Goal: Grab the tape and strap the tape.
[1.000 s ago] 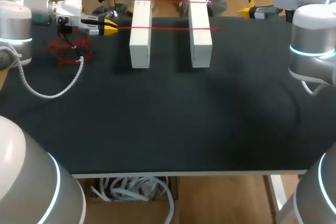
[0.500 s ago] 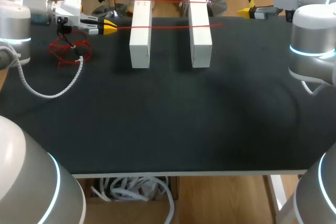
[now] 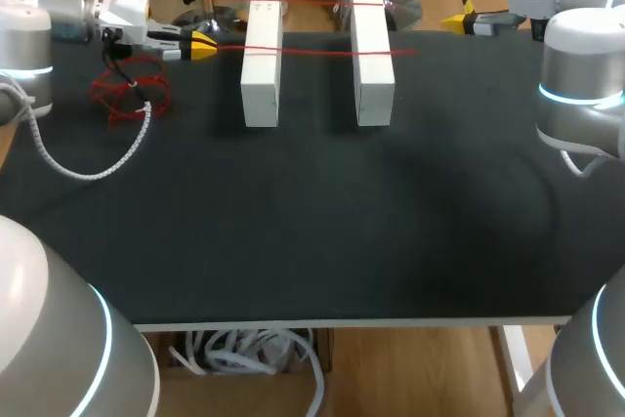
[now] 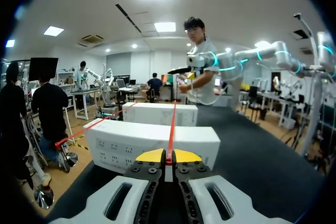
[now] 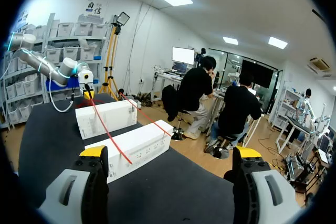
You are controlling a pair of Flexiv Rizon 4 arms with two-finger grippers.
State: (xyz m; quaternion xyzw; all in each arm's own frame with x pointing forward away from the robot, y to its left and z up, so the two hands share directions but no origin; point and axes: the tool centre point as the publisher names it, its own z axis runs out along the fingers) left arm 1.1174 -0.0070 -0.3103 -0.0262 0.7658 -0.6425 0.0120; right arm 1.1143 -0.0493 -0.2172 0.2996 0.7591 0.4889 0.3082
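Bare table [image 3: 312, 241] across near half and right side, left box [image 3: 261, 61] and right box [image 3: 372, 58] standing at far middle, narrow lane between them, taut tape [image 3: 317, 50] spanning both tops and that lane, tape tangle [image 3: 127, 95] and cable [image 3: 98, 168] occupying far left.

We note two boxes on far half of table [image 3: 312, 241], side by side, long sides parallel, gap between: left box [image 3: 261, 61], right box [image 3: 372, 58]. Tape strand [image 3: 312, 50] lies across tops of both and runs left to left gripper [image 3: 203, 44], which sits just left of left box with strand nipped between its fingers. Second strand [image 3: 312, 2] crosses boxes' far ends. Loose tape heap [image 3: 127, 95] on table, left of left box, on near side of that gripper. Right gripper [image 3: 457, 20] at far edge, right of right box, apart from it, fingers spread.
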